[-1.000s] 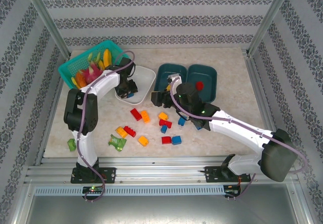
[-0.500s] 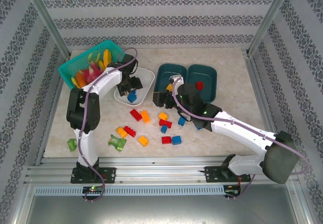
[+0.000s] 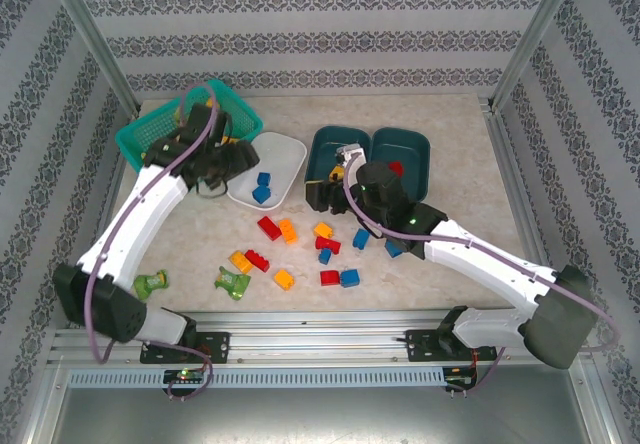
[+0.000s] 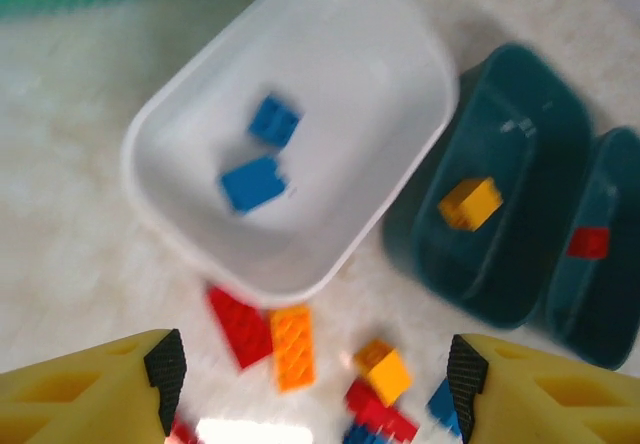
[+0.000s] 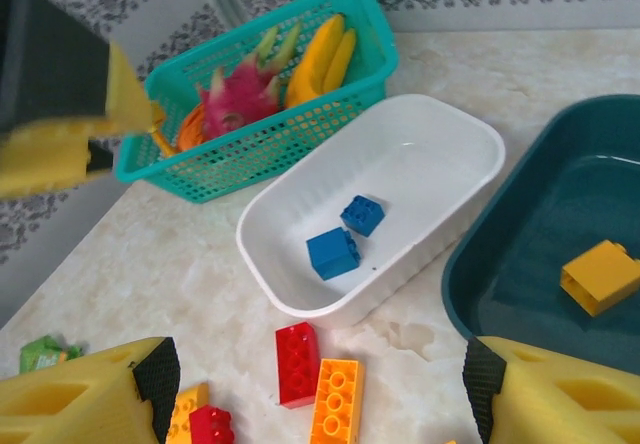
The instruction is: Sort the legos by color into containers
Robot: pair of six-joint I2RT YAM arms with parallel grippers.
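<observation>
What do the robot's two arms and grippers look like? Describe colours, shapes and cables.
Both the left arm and right arm have white tubular links joined by chunky black joints, with a thin purple cable running along each. The left gripper and right gripper have blocky yellow fingers tipped with black pads.

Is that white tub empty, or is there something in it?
Not empty. The white tub holds one blue brick and a second blue brick.
</observation>
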